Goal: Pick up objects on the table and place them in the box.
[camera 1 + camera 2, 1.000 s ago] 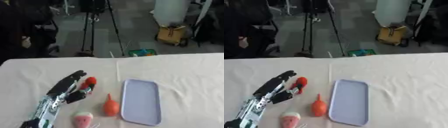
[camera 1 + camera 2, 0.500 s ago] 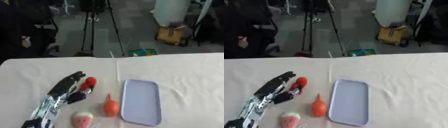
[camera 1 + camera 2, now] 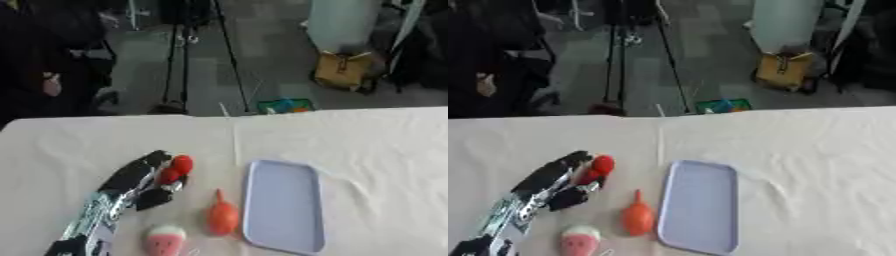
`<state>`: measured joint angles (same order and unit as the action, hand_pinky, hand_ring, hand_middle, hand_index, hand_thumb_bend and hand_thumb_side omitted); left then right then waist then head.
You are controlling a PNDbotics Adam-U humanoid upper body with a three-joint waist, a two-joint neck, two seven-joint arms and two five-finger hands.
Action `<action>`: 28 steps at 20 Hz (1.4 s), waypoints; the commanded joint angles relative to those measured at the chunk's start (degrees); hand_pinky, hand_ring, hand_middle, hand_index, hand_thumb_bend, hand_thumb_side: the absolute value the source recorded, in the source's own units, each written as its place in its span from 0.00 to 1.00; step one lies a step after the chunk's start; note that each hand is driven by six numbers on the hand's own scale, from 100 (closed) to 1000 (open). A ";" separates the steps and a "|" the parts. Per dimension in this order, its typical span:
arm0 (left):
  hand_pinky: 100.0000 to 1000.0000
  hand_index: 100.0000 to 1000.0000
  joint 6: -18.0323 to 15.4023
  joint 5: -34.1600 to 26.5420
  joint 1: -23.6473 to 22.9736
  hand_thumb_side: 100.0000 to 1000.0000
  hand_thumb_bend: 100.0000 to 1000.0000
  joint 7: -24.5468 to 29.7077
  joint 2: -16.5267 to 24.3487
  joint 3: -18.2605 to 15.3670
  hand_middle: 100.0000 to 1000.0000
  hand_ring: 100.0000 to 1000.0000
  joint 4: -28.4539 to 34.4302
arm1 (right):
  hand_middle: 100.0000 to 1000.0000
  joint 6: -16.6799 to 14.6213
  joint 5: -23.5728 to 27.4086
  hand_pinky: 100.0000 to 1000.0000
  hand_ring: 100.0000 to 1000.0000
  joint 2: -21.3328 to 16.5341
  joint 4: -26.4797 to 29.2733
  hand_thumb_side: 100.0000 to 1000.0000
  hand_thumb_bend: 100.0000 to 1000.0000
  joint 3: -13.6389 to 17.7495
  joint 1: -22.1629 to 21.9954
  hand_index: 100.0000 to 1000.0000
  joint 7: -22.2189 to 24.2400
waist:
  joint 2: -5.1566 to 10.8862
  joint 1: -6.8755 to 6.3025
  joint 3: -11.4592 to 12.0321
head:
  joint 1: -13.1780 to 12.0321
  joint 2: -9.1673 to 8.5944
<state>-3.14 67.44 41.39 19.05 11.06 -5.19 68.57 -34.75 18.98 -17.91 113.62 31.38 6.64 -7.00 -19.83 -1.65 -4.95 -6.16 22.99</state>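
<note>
My left hand [image 3: 137, 180] reaches in from the lower left, its fingers open by a small red object [image 3: 176, 168] that rests at the fingertips. An orange pear-shaped object [image 3: 221, 215] with a thin stem lies just right of the hand. Near the front edge lies a pink and white rounded object [image 3: 164, 240]. The pale lavender shallow box [image 3: 284, 205] lies flat to the right of the orange object, with nothing inside. My right hand is out of view.
The table [image 3: 367, 145] is covered by a white wrinkled cloth. Beyond its far edge are a tripod [image 3: 184, 55], a tan bag [image 3: 343, 71] and a white cylinder [image 3: 343, 22] on the floor.
The left hand has stayed open by the red object; the whole picture has not shifted.
</note>
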 commanded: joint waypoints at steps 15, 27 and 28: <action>1.00 1.00 1.29 2.03 2.83 1.00 0.19 3.08 2.35 -1.00 1.00 1.00 -2.33 | 0.72 -0.32 0.88 0.74 0.81 -0.71 0.97 0.93 0.00 0.05 0.62 0.68 0.55 | 0.53 0.23 -0.62 | -0.91 -1.41; 0.93 1.00 0.92 4.01 3.31 0.97 0.00 3.44 2.55 -0.93 0.86 1.00 -2.99 | 0.72 -0.38 1.14 0.74 0.81 -0.63 0.97 0.93 0.00 0.10 0.60 0.68 0.94 | 0.40 0.17 -0.65 | -1.04 -1.42; 0.90 1.00 0.92 4.46 3.34 0.95 0.00 3.50 2.55 -0.92 0.83 0.97 -2.97 | 0.72 -0.38 1.17 0.74 0.81 -0.62 0.97 0.93 0.00 0.11 0.60 0.69 0.94 | 0.40 0.17 -0.66 | -1.05 -1.43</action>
<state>-2.22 71.22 44.32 22.14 12.46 -5.88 65.45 -35.02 19.81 -17.74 113.62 31.37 7.03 -6.29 -20.21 -1.69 -5.60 -7.08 22.04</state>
